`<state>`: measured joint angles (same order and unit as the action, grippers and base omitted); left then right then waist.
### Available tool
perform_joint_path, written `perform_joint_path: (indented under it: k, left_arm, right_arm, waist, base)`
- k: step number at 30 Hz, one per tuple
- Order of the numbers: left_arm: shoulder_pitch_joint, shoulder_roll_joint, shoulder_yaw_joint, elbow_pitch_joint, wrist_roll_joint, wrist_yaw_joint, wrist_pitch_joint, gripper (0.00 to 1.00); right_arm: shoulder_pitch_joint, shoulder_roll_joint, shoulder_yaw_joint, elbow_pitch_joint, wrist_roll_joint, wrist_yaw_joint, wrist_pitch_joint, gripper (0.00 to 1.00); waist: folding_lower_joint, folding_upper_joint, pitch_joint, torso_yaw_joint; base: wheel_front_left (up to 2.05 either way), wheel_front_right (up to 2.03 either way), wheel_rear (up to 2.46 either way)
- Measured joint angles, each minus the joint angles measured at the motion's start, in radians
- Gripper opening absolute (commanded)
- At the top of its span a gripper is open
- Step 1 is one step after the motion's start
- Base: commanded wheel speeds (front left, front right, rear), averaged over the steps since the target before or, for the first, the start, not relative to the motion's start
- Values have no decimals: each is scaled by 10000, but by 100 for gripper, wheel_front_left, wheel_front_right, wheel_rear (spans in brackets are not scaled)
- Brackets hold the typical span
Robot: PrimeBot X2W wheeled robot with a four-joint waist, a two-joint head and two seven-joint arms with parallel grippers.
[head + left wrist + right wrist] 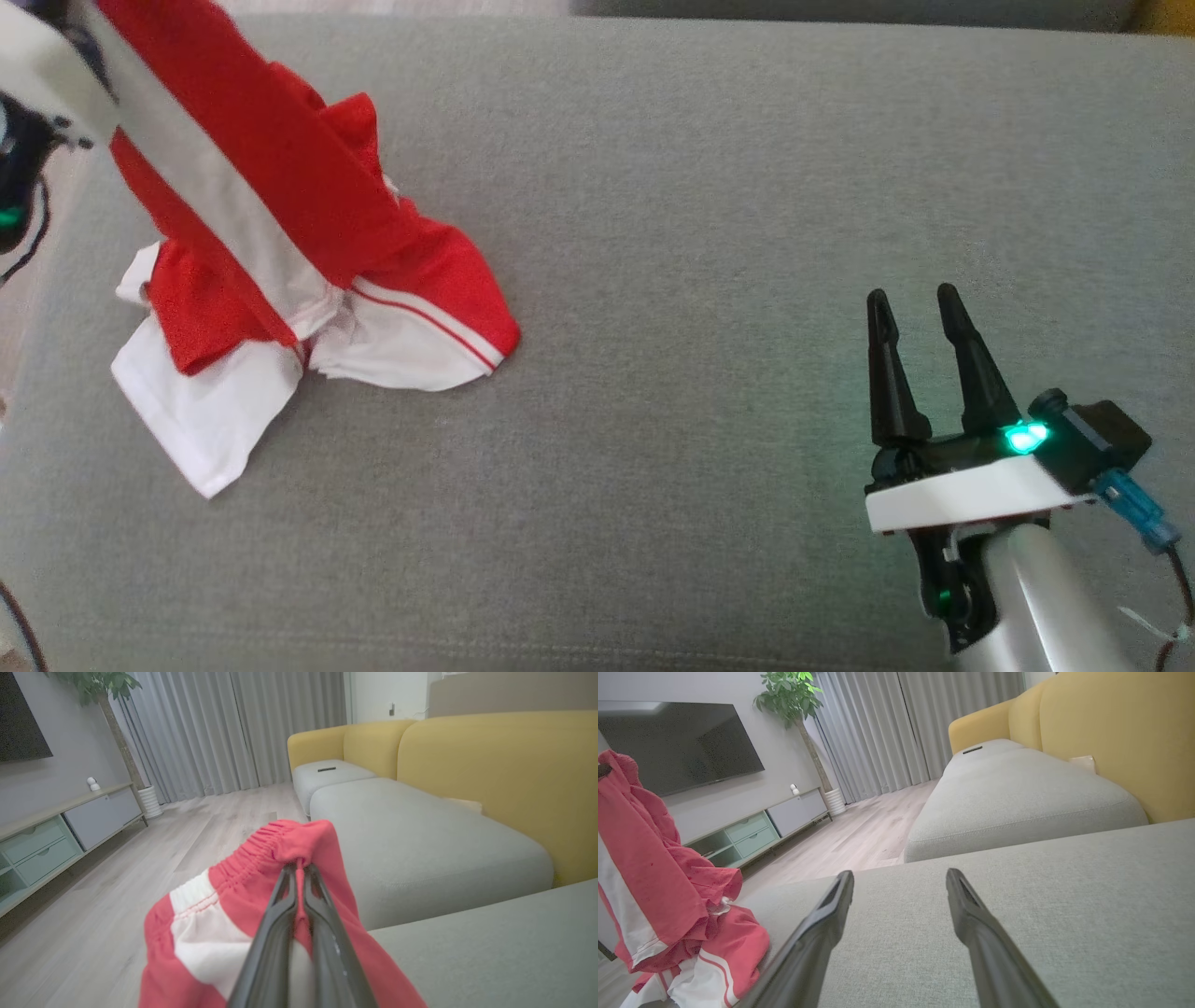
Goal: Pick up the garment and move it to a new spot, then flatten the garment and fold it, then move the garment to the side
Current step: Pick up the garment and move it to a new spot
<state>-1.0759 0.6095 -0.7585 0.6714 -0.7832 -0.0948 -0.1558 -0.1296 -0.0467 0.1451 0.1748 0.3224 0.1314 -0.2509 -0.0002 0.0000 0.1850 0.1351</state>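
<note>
My left gripper [299,870] is clamping its two dark fingers on the gathered waistband of the red-and-white mesh garment [219,891]. The garment is hanging from that pinch, its lower folds lying on the grey fabric sofa cushion [709,233]. My right gripper [917,303] is hovering well apart, fingers spread wide, holding nothing.

The garment [280,187] is soft cloth with a faint sheen; the sofa cushion [700,233] is matt, finely woven fabric.

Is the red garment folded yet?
No. The garment hangs crumpled from the shut left gripper, its lower end heaped on the sofa.
</note>
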Motion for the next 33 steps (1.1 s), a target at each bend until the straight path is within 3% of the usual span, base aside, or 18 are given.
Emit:
perform_joint_path:
  k: [6, 18, 27, 33]
  left_arm:
    - [6, -314, -6, -1576, -33, 458, 35, 0]
    - [87, -1906, -293, -3488, -539, 1223, 443, 0]
    - [-35, -3342, -642, -3150, -545, 1478, 437, 0]
    - [-724, -4370, -621, -2416, -554, 1444, -249, 0]
  right_arm:
    - [-2, 0, 121, -12, 213, 0, 0, 100]
    - [-18, 0, 242, -90, 570, 0, 0, 100]
    - [-329, 2, 738, -303, 1070, 0, -2, 100]
    - [-508, -2, 761, -458, 1281, 0, -2, 100]
  waist:
    - [0, 0, -319, -442]
    - [2, 0, -440, -1722]
    - [3, 0, -155, -3339]
    - [3, 0, 154, -4302]
  base:
    - [0, 0, 0]
    - [0, 0, 0]
    - [0, 0, 0]
    - [0, 0, 0]
